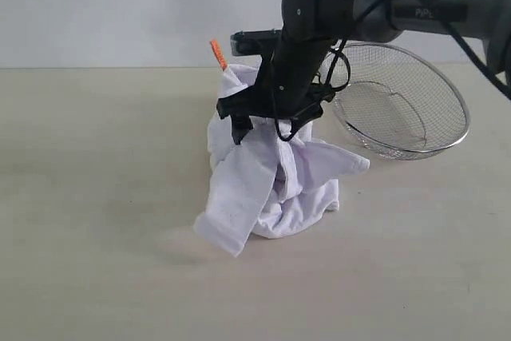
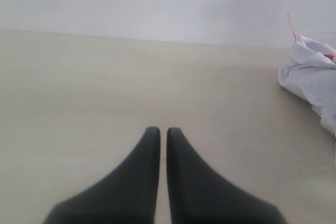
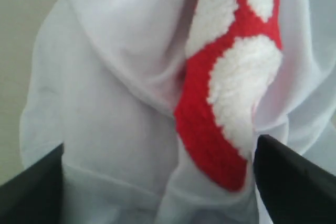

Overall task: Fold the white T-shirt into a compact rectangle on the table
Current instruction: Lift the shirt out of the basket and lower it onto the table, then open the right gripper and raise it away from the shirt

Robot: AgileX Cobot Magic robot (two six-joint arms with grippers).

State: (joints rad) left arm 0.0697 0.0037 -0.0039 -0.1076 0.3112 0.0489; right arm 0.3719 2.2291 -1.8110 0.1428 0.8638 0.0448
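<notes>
The white T-shirt (image 1: 247, 189) has red-and-white lettering (image 3: 199, 108) and an orange tag (image 1: 216, 53).

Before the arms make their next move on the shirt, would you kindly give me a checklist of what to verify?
1. Right gripper open: ok. Its fingers stand wide apart with the shirt between them.
2. Left gripper shut and empty: ok. Nothing is between its fingers.
3. Left gripper clear of the shirt: ok. It hangs over the bare table, with the shirt off to one side.
4. Shirt spread flat: not ok. It is a crumpled heap.
5. Basket clear of the shirt: cannot tell. A sleeve tip ends close to it, and contact is not visible either way.
</notes>
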